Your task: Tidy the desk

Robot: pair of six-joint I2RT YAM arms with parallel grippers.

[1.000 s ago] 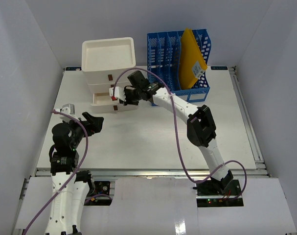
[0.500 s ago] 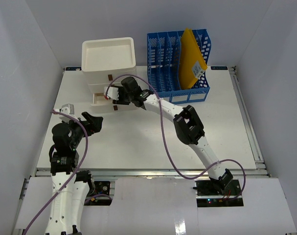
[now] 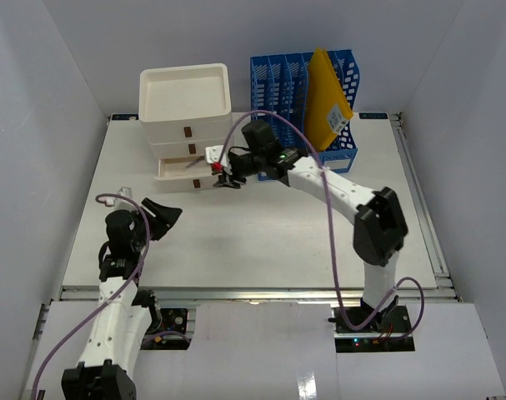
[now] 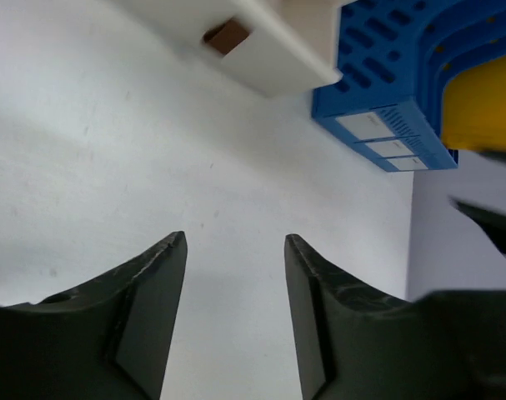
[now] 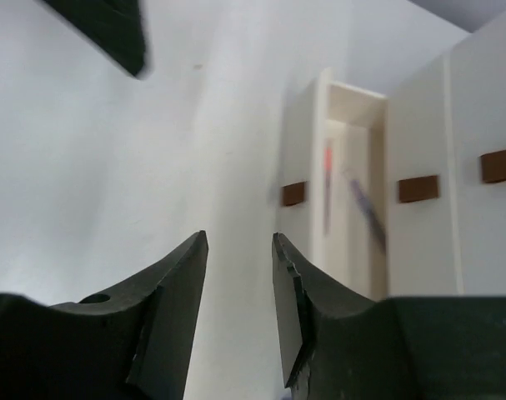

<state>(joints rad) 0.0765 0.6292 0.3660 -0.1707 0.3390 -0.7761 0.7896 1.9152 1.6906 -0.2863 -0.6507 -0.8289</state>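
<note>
The desk is a wide white tabletop. A white three-drawer box stands at its back left, with the bottom drawer pulled out. In the right wrist view that open drawer holds a red pen and a purple pen, both blurred. My right gripper hovers just right of the drawer front, open, nothing between its fingers. My left gripper is low over the near-left desk, open and empty, pointing right across the desk.
A blue file rack with a yellow envelope stands at the back, right of the drawer box. An empty white tray sits on top of the box. A metal rail runs along the front edge.
My right gripper reached in at the open drawer, then drew back to the right with its jaws open. My left arm has shifted and its jaws stand narrower.
</note>
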